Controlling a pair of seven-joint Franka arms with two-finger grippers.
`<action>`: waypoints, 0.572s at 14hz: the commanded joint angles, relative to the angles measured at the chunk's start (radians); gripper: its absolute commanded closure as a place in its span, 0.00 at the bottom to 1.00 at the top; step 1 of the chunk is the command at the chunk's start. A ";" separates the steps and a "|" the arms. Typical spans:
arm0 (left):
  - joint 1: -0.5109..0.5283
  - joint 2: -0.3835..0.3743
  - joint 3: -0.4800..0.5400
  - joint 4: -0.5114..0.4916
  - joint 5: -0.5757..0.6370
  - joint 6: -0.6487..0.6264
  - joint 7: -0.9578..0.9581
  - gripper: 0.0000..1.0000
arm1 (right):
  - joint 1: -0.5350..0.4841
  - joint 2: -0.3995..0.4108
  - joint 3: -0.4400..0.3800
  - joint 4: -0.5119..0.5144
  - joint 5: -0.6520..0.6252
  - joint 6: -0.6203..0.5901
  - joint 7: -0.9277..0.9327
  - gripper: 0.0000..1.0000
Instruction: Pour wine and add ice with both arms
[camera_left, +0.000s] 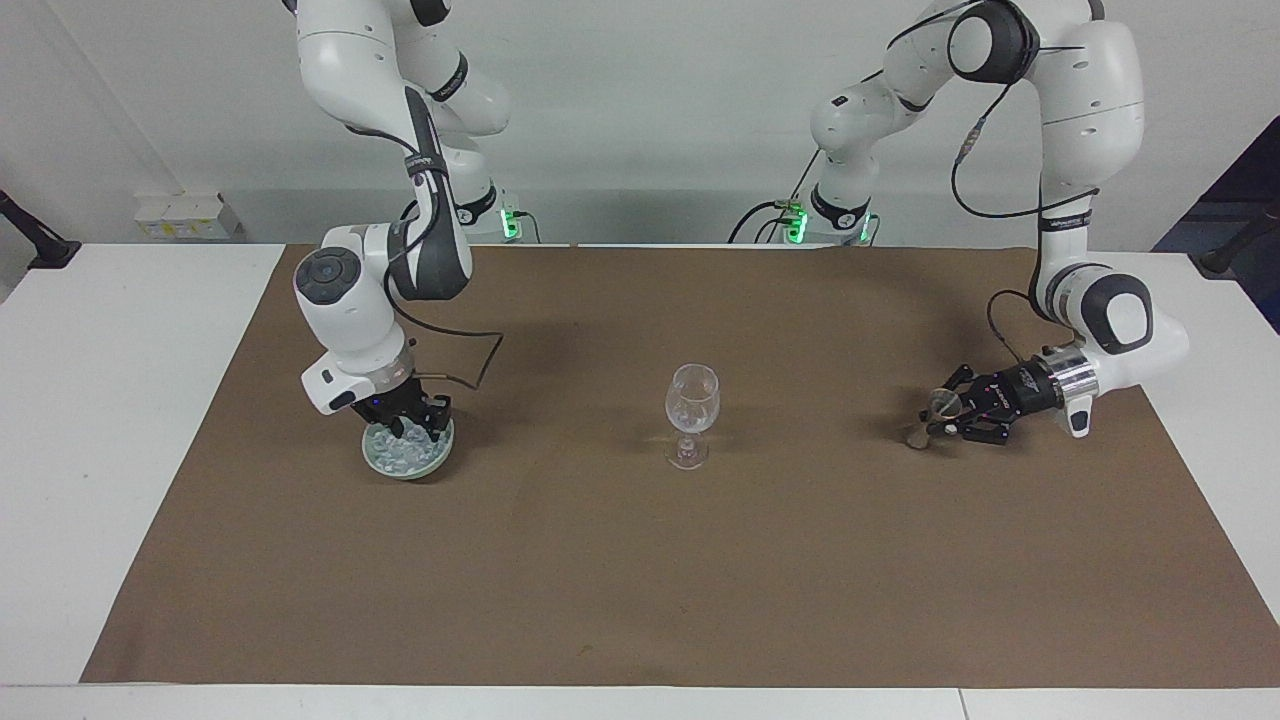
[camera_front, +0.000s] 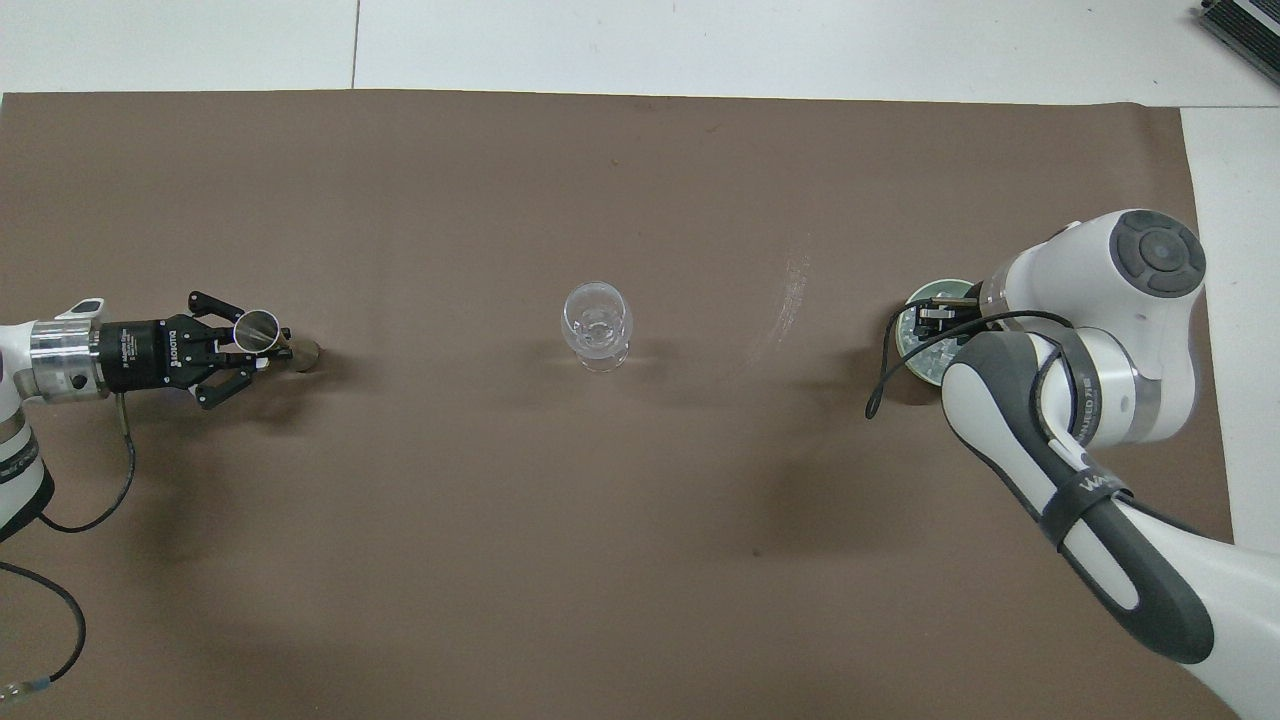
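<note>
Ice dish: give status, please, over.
Right gripper down on ice in green dish. Left gripper shut on small cup above mat. Wine glass upright between them, nothing blocking.

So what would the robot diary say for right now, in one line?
left end effector: shut on small cup, over mat | right end effector: down in ice dish | wine glass: upright, mid-mat

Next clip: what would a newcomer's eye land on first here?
Probably the clear stemmed glass standing alone mid-table on the brown mat. Toward the right arm's end, the right gripper is down in a pale green dish heaped with ice. Toward the left arm's end, the left gripper holds a small tilted glass just above the mat.
</note>
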 joint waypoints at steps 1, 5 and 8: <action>-0.015 -0.021 0.010 -0.035 -0.020 0.023 0.034 1.00 | -0.003 -0.006 0.002 -0.005 0.014 0.010 -0.008 0.82; -0.021 -0.021 0.011 -0.033 -0.017 0.026 0.034 0.97 | -0.007 -0.015 0.003 0.021 0.014 0.009 -0.008 1.00; -0.021 -0.021 0.011 -0.033 -0.015 0.040 0.032 0.31 | -0.006 -0.055 0.003 0.051 0.014 0.006 0.001 1.00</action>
